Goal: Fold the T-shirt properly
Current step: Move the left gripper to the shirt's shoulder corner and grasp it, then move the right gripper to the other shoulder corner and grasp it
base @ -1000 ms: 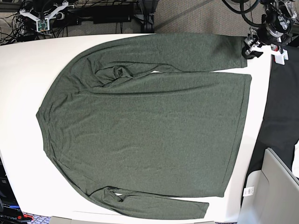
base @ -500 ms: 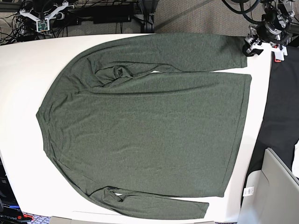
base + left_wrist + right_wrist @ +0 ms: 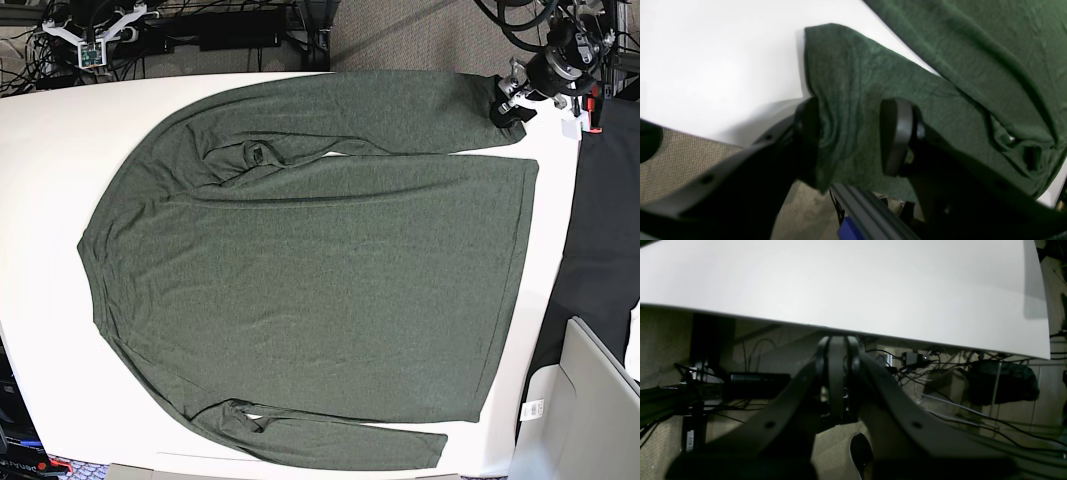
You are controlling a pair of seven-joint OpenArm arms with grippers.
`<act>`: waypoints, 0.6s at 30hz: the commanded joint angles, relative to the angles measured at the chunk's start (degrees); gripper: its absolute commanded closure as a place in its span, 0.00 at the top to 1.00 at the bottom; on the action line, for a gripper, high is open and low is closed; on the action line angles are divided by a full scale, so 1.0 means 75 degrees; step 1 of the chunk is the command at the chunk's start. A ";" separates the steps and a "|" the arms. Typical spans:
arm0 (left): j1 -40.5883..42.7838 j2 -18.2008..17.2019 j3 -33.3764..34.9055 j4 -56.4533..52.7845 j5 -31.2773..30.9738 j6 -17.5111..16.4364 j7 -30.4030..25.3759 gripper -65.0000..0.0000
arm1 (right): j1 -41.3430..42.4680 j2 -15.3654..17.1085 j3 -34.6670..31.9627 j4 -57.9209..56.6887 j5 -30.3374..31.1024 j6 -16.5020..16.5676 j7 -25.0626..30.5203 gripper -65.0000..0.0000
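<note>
The dark olive-green T-shirt [image 3: 310, 260] lies spread flat on the white table [image 3: 45, 160], with both long sleeves laid along its top and bottom edges. My left gripper [image 3: 505, 104] is at the cuff of the far sleeve, at the table's back right. In the left wrist view this gripper [image 3: 851, 136] is open, and its two black fingers [image 3: 897, 133] straddle the sleeve's cuff end [image 3: 840, 83] without pinching it. My right gripper [image 3: 97, 40] hangs beyond the table's back left edge. Seen from its wrist, the right gripper [image 3: 837, 373] is shut on nothing.
A black cloth [image 3: 605, 230] drapes off the table's right side, and a grey box [image 3: 590, 400] stands at the bottom right. Cables and power bricks [image 3: 940, 366] lie on the carpet behind the table's far edge.
My left gripper has moved left from beside the table's right corner onto the far sleeve's cuff, staying open. The sleeve's cuff end has been pushed left a little and rumpled; the rest of the shirt and the right arm have not moved.
</note>
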 commanded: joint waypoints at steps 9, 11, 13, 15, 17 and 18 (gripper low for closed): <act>0.0090 0.0013 0.0044 -0.0032 0.0196 0.0167 0.0453 0.11 | -0.0035 0.0038 0.0045 0.0155 -0.0007 -0.0063 0.0175 0.00; 0.0090 0.0013 0.0044 -0.0032 0.0207 0.0167 0.0453 0.02 | -0.0023 0.0038 0.0045 0.0225 -0.0007 -0.0063 0.0140 0.00; 0.0090 0.0001 0.0044 -0.0032 0.0207 0.0167 0.0499 0.00 | -0.0023 0.0038 0.0045 0.0342 -0.0007 -0.0063 0.0140 0.00; 0.0090 0.0001 0.0032 -0.0020 0.0207 0.0167 0.0499 0.00 | -0.0023 0.0038 0.0045 0.0448 -0.0007 -0.0063 0.0152 0.00; 0.0090 0.0001 0.0020 0.0108 0.0207 0.0167 0.0499 0.00 | -0.0023 0.0038 0.0045 0.0494 -0.0007 -0.0063 0.0187 0.00; 0.0101 0.0001 0.0020 0.0191 0.0207 0.0167 0.0499 0.00 | 0.0000 0.0038 0.0045 0.0494 -0.0007 -0.0051 0.0187 0.01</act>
